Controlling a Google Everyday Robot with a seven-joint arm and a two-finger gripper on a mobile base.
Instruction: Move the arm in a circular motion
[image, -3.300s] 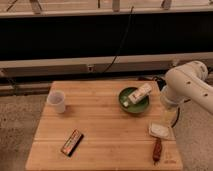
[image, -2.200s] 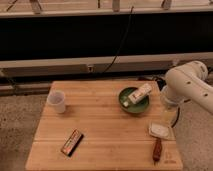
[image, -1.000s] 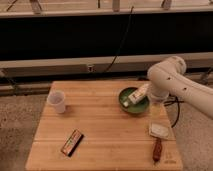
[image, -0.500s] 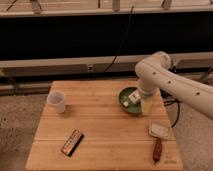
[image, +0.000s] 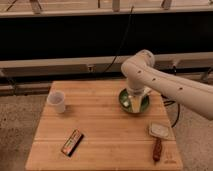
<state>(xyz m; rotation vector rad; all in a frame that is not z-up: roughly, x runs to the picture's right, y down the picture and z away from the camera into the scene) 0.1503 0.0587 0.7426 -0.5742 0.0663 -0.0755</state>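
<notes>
Reaching in from the right side of the frame, the arm (image: 167, 89) crosses above the right edge of the counter (image: 105, 125), and what a bulk it is: glossy white, thick rounded tubes, a bulbous joint bent high above the back right of the wood. From that joint a short segment drops straight down to the pincer (image: 135, 101), which hangs over a green bowl (image: 121, 99). Apart or together? Cannot tell from here.

Now the room around it. The bowl sits toward the back right of the counter. A white cup (image: 56, 101) stands well apart near the left edge, with a wide stretch of bare wood between the two. Down front left lies a dark snack bar (image: 72, 142), tilted. Close to the right edge there's a pale packet (image: 159, 130), and just beneath it a reddish-brown stick-like item (image: 157, 149) near the front corner. The front middle is open board. Speckled floor (image: 20, 112) shows on both sides, and a black cable (image: 122, 42) runs up the dark wall behind.
</notes>
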